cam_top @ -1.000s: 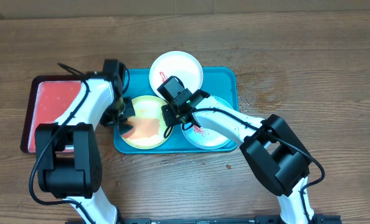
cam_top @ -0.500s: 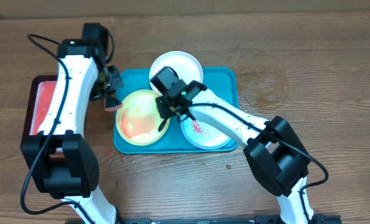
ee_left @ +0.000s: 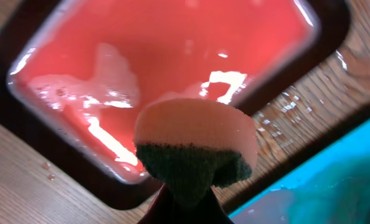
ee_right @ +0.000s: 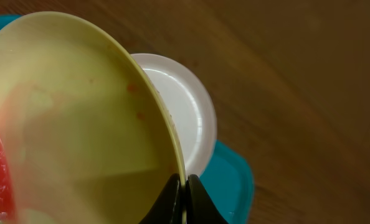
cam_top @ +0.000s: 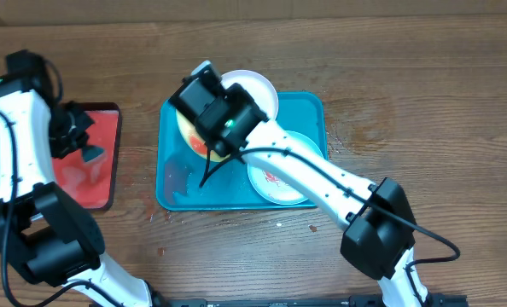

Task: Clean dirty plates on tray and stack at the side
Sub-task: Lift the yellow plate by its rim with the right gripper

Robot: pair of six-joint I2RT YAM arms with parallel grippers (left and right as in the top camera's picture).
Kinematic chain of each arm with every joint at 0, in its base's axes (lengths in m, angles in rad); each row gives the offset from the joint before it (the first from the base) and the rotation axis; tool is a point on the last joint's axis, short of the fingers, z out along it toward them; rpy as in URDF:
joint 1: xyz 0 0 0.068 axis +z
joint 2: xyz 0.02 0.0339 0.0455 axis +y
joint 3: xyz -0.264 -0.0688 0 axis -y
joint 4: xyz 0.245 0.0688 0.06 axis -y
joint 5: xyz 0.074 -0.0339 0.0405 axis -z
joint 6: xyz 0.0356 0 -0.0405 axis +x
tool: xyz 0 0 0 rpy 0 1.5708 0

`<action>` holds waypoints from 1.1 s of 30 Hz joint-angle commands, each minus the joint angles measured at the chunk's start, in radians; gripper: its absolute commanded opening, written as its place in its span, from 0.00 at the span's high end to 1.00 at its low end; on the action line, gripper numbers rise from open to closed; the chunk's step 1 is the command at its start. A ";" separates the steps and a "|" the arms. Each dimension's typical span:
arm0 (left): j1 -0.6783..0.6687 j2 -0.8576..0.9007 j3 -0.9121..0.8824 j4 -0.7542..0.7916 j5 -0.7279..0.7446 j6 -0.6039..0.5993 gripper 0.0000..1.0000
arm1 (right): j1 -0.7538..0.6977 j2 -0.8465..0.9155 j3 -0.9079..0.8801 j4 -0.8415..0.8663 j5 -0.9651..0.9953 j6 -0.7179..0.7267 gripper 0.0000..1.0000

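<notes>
Spanning the wooden worktop (cam_top: 424, 102), largest first: teal tray (cam_top: 311, 115) at centre, smaller red tray (cam_top: 100, 183) just to its left, wet and glossy inside. Resting on the teal tray, white plate (cam_top: 253, 89) at the far rim and light blue plate (cam_top: 279, 183) on the right side, red smear showing. Lifted and tilted over the tray's left half, yellow-green plate (ee_right: 79, 124), rim pinched in the closed right end effector (ee_right: 184, 186), faint red staining inside. Clamped in the shut left end effector (ee_left: 175, 198), sponge (ee_left: 194, 137) over the red tray. Probably mid-wash, wetting the sponge; next, releasing the rim pinch on the tilted plate.
</notes>
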 commanded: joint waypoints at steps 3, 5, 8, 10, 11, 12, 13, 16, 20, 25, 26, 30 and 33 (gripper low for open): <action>0.068 -0.003 0.019 0.000 0.083 -0.014 0.96 | 0.082 -0.011 0.028 0.071 0.352 -0.280 0.96; 0.071 -0.003 0.017 0.001 0.082 -0.014 0.96 | 0.103 -0.011 0.028 0.122 0.402 -0.342 0.96; 0.070 -0.002 0.013 0.002 0.082 -0.014 0.96 | 0.131 -0.011 0.028 0.220 0.494 -0.446 0.96; 0.068 -0.001 0.013 0.002 0.082 -0.013 0.96 | 0.145 -0.011 0.028 0.280 0.531 -0.514 0.96; 0.068 -0.001 0.013 0.003 0.082 -0.013 0.96 | 0.151 -0.011 0.028 0.313 0.547 -0.551 0.96; 0.068 -0.001 0.013 0.005 0.082 -0.013 0.96 | 0.155 -0.011 0.028 0.338 0.558 -0.581 0.96; 0.068 -0.001 0.013 0.006 0.082 -0.013 0.96 | 0.159 -0.011 0.028 0.366 0.568 -0.609 0.96; 0.068 -0.001 0.013 0.010 0.083 -0.013 0.96 | 0.165 -0.011 0.028 0.411 0.571 -0.674 0.96; 0.067 -0.001 0.013 0.013 0.083 -0.013 0.96 | 0.166 -0.011 0.028 0.427 0.572 -0.716 0.96; 0.067 -0.001 0.013 0.010 0.083 -0.010 0.96 | 0.168 -0.010 0.026 0.425 0.555 -0.603 0.96; 0.067 -0.001 0.013 0.010 0.083 -0.010 0.96 | 0.167 -0.010 0.025 0.411 0.532 -0.525 0.96; 0.067 0.000 0.013 0.010 0.083 -0.010 0.96 | 0.164 -0.010 0.025 0.216 0.208 -0.407 0.96; 0.067 0.000 0.013 0.010 0.083 -0.010 0.96 | 0.164 -0.010 0.025 0.200 0.270 -0.447 0.96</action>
